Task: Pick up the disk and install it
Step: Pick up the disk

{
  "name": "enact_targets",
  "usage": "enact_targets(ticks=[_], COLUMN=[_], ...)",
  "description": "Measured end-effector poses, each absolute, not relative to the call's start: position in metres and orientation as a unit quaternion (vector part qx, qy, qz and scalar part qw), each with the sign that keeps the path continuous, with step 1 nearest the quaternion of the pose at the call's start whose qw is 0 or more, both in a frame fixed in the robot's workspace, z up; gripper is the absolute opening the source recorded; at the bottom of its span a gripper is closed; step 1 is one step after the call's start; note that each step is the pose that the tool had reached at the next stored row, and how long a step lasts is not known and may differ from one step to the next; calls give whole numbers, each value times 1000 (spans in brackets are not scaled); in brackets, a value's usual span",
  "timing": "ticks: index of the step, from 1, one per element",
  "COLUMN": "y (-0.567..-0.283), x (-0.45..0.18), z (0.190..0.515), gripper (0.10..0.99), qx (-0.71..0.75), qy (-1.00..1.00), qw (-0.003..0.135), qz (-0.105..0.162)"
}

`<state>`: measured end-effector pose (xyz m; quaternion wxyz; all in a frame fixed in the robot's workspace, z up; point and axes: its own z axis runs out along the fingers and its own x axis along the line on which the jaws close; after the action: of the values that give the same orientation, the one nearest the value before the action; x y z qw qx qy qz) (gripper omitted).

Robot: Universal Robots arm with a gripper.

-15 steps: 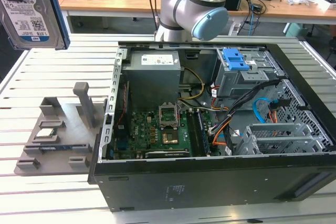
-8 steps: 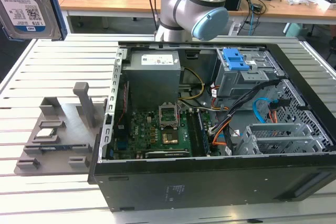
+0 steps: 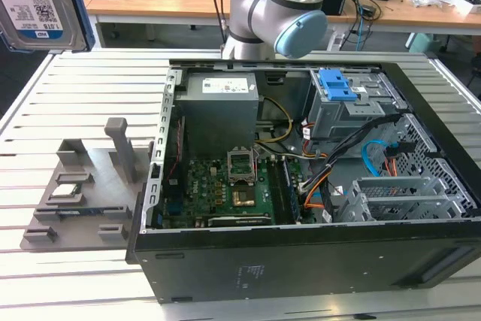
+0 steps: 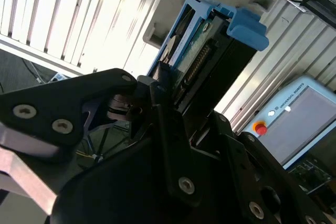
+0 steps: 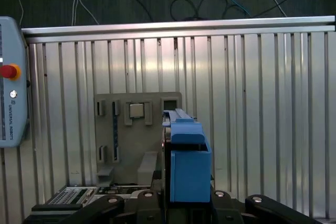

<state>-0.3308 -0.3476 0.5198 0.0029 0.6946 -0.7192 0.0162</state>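
Gripper [image 4: 191, 106], black, clenched on silver rectangular metal disk [image 3: 34, 1] with blue rails, high at the exterior view's far left, probably to clear open black computer case [image 3: 301, 264].

The disk [image 4: 210, 61] is clamped in the gripper [image 4: 178, 100] and stands out edge-on beyond its tips, as is seen in the second wrist view. A row of connector pins is shown on its near edge. Blue plastic rails are fitted along its sides. In the exterior view its silver face [image 3: 37, 1] with a white and blue label is seen.
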Motion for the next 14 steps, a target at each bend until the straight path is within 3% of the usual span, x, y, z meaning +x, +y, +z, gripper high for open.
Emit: enact_targets(ticks=[14], y=[-348], x=[-282], z=[520], gripper=[357], qx=[695], qy=[-719], qw=[3], qz=[16])
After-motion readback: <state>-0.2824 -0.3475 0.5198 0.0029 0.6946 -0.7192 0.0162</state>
